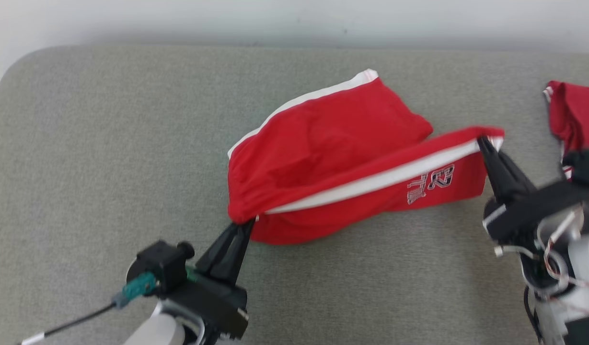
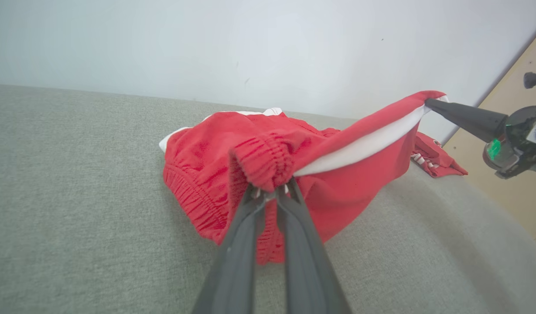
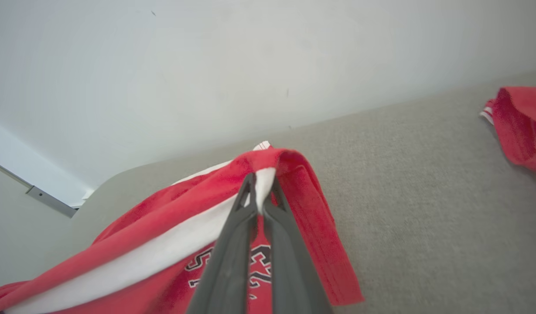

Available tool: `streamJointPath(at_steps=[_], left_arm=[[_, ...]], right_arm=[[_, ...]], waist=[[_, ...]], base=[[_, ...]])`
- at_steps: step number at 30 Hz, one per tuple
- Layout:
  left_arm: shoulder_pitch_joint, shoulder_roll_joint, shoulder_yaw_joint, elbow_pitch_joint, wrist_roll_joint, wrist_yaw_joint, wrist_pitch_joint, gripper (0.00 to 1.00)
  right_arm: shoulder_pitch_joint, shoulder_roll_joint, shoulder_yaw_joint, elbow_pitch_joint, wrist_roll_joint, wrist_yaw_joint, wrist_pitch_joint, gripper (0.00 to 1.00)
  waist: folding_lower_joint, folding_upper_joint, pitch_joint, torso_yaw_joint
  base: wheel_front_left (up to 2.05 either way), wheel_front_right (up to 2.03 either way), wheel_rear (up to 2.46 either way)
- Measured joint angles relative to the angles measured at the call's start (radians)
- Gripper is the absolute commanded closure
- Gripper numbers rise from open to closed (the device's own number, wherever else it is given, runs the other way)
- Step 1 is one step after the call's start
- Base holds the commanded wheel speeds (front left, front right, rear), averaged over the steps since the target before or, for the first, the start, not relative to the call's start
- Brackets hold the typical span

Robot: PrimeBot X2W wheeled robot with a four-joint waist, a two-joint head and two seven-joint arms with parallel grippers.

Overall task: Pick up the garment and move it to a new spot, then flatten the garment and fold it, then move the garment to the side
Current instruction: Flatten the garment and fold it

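Garment [image 1: 332, 158], red shorts, sits mid-cushion [image 1: 107, 143], near edge lifted. Left gripper [image 1: 244, 226] is clamped on the waistband, right gripper [image 1: 482, 142] on a hem corner. Risk: thin pinches slip if arms overstretch; red cloth [image 1: 574, 115] at right edge may snag.

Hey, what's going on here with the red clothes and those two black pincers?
A two-armed robot is handling a pair of red shorts on a grey padded surface. Its left gripper pinches the elastic waistband and its right gripper pinches the other end by the white stripe. The cloth is stretched between them, partly lifted, with the rest crumpled on the surface. It is not yet flat or folded. Another red garment lies off to the right.
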Motion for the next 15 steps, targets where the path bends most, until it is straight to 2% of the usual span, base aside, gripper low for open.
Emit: streamJointPath(at_steps=[7,15], left_arm=[[-0.156,-0.052,0.01,0.115,-0.024,-0.017,0.0,1.0],[-0.333,-0.085,-0.026,0.244,-0.035,-0.028,-0.005,1.0]], right_arm=[[-0.29,-0.015,0.076,0.21,-0.066,0.0,0.012,1.0],[-0.577,-0.027,0.152,0.486,-0.126,0.0,-0.03,1.0]], waist=[[0.0001,0.0001,0.071,0.047],[0.0002,0.0002,0.159,0.111]], base=[[0.0,0.0,0.0],[0.0,0.0,0.0]])
